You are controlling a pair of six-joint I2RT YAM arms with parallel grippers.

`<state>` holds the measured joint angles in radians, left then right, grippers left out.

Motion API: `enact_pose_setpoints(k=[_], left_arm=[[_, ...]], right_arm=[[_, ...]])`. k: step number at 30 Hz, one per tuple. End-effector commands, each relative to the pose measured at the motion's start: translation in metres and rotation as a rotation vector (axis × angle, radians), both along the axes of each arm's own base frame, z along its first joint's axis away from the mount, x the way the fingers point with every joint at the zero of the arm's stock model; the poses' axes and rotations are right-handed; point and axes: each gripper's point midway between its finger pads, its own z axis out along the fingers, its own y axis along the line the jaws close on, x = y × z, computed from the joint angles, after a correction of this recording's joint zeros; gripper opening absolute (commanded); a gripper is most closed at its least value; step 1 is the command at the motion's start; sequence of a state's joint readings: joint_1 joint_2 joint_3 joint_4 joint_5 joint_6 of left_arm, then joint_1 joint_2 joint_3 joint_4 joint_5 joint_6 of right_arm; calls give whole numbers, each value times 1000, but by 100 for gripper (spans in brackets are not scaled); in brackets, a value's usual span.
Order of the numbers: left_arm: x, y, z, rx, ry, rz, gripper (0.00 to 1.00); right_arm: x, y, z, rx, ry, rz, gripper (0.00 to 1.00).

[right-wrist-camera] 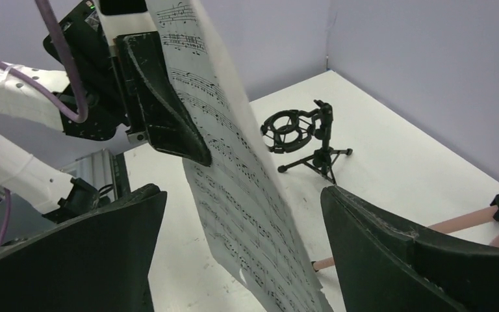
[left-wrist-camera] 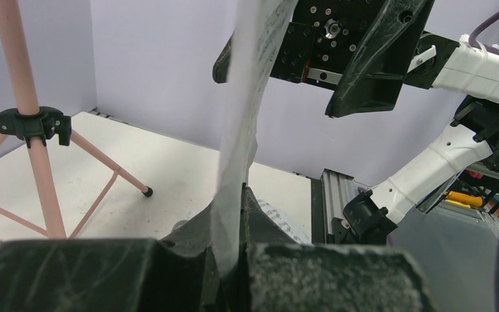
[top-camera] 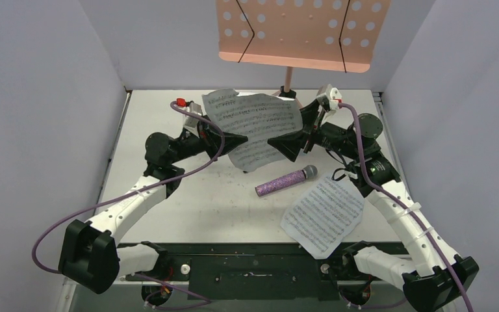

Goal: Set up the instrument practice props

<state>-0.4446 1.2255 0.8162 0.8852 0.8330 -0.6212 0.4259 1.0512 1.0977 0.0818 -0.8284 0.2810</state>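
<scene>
My left gripper [top-camera: 239, 140] is shut on the left edge of a white sheet-music page [top-camera: 260, 123] and holds it upright above the table, below the pink perforated stand desk [top-camera: 299, 32]. In the left wrist view the page [left-wrist-camera: 240, 117] stands edge-on between the closed fingers [left-wrist-camera: 279, 227]. My right gripper [top-camera: 277, 143] is open, its jaws on either side of the page [right-wrist-camera: 234, 188] without touching it. The purple glitter microphone [top-camera: 286, 182] lies on the table. The second page [top-camera: 325, 214] lies flat at the front right. The black shock-mount tripod [right-wrist-camera: 302, 133] stands on the table.
The stand's pink pole and tripod legs [left-wrist-camera: 32, 143] stand at the back of the table; one leg [right-wrist-camera: 458, 224] shows near my right finger. Grey walls close in the left, back and right. A black rail [top-camera: 253, 260] runs along the near edge.
</scene>
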Motion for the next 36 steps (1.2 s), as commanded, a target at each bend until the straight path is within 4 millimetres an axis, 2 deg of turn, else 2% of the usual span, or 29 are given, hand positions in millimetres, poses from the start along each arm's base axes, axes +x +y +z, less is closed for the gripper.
enact_pose_setpoints(k=[1,2,7,18,22,28,36], left_arm=[[-8,4,14,-3,-59,13,0],[-8,4,12,4,-58,17,0],[-8,6,3,36,-28,35,0],[-10,9,-26,101,30,48,0],[-10,11,-35,130,36,60,0],[-5,11,-39,138,36,83,0],[-4,11,-40,149,34,82,0]], right_arm=[[3,-16,19,-5,-73,-114,97],[5,-19,19,-7,-69,-139,100],[21,-40,12,-38,-15,-302,90],[28,-64,-6,-127,76,-446,90],[33,-81,-2,-133,139,-557,90],[38,-109,10,-87,209,-734,90],[34,-129,-6,-141,331,-845,90]])
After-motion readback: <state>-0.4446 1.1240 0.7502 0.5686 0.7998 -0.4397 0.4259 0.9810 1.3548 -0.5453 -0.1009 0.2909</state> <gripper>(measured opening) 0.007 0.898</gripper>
